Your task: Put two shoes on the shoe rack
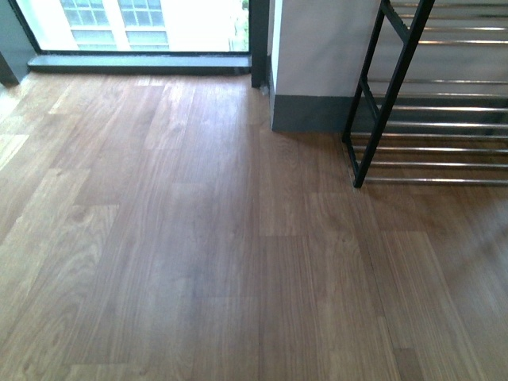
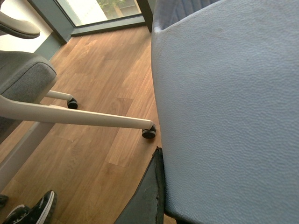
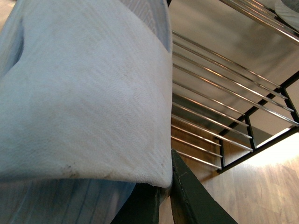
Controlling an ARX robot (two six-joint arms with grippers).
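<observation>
Finds right tool (image 3: pixel 169 186) pressed together on a pale knit shoe (image 3: pixel 84 93) close before the shoe rack (image 1: pixel 390 95), not resting on it, sees second shoe (image 2: pixel 224 116) lying against left tool (image 2: pixel 155 186) above wood floor (image 2: pixel 103 70), cannot tell that tool's grip.

Shoe (image 2: pixel 224 116), pale pebbled upper, fills view; claw finger (image 2: pixel 152 196) against it; chair caster (image 2: pixel 149 133) on wood floor (image 2: pixel 107 70)

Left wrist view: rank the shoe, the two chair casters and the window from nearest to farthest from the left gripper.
1. The shoe, right against the left gripper.
2. The nearer caster, on the floor just beside the shoe's edge.
3. The farther caster, close under the chair.
4. The window, at the room's far end.
</observation>
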